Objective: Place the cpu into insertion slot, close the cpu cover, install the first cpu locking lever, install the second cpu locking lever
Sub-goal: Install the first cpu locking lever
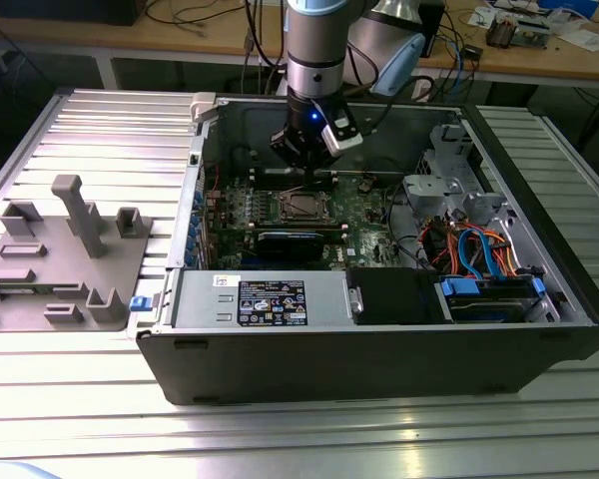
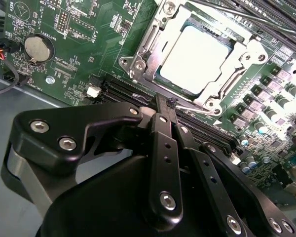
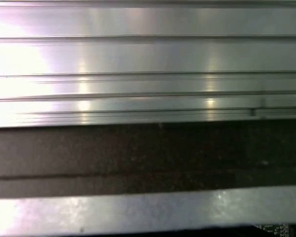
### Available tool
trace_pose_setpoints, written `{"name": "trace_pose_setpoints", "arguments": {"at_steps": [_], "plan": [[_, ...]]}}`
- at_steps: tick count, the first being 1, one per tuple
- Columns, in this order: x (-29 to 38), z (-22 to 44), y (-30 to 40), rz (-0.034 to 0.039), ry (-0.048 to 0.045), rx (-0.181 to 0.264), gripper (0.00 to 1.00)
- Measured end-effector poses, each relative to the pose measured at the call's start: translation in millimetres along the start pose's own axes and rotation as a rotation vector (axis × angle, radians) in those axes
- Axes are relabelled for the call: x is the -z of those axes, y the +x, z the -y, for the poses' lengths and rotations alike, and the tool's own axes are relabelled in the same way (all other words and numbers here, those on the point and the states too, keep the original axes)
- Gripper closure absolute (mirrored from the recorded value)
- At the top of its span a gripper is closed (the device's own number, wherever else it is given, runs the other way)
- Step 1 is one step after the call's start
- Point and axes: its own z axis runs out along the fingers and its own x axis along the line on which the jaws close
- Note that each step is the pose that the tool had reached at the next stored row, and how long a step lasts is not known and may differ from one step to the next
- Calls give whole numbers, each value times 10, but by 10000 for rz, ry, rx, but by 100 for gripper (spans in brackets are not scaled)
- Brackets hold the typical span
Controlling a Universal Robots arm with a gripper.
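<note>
Pincer (image 2: 167, 106) at cpu cover (image 2: 227, 74) edge.

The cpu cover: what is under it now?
Under the cpu cover the cpu shows through its window, seated in the insertion slot. The cpu's edges and the socket contacts are covered.

Work surface: ribbed silver aluminium table (image 1: 309, 439) of long parallel slats, bright reflected glare along its 6 o'clock edge. The same slatted aluminium (image 3: 148, 54) appears in the first wrist view, above a dark band. Furniture: long pale wooden bench (image 1: 180, 38) across 12 o'clock, with loose black cables (image 1: 195, 12) at 11 o'clock and scattered papers and small boxes (image 1: 539, 22) at 1 o'clock. Beneath the bench: dark shadowed space (image 1: 20, 85). Lighting: overhead, diffuse, white.
</note>
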Motion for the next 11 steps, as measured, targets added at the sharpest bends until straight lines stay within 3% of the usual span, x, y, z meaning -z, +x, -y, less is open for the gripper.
{"name": "trace_pose_setpoints", "arguments": {"at_steps": [11], "plan": [[-31, -1, -41, 2, -2, -5, 89]]}}
